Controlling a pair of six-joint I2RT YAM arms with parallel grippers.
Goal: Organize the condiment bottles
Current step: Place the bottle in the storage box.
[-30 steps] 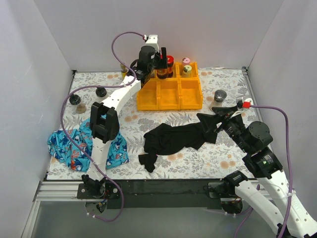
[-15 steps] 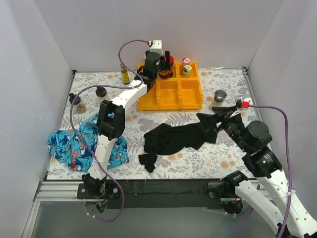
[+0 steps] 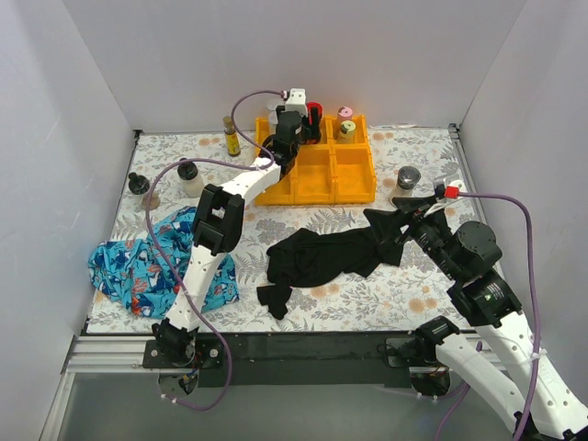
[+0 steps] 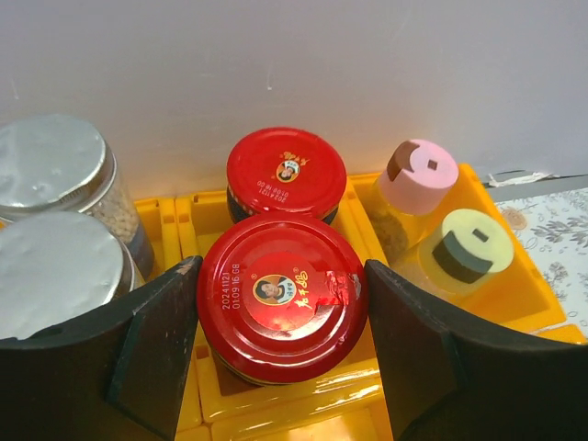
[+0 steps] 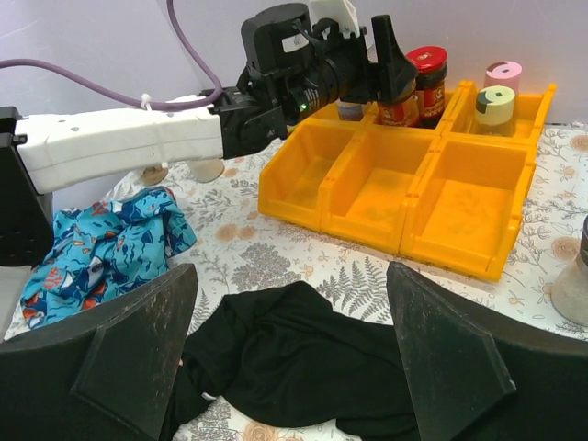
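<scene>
I find the left gripper (image 4: 280, 276) bracketing a red-lidded jar (image 4: 280, 299) in the tray (image 3: 314, 175) back row, upper centre; whether it is clamped, I cannot tell. Right gripper (image 5: 289, 271) spread, empty. Outstanding on the table (image 3: 413, 294): amber bottle (image 3: 231, 136) and black-capped bottle (image 3: 138, 184) upper left, black-lidded jar (image 3: 408, 176) right

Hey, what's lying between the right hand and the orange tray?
The black garment lies just ahead of the right hand, then bare floral tabletop up to the orange tray, as the right wrist view shows.

The top view looks down from high at the near side. Both wrist views face the orange tray (image 3: 354, 179), the left one closest.
</scene>
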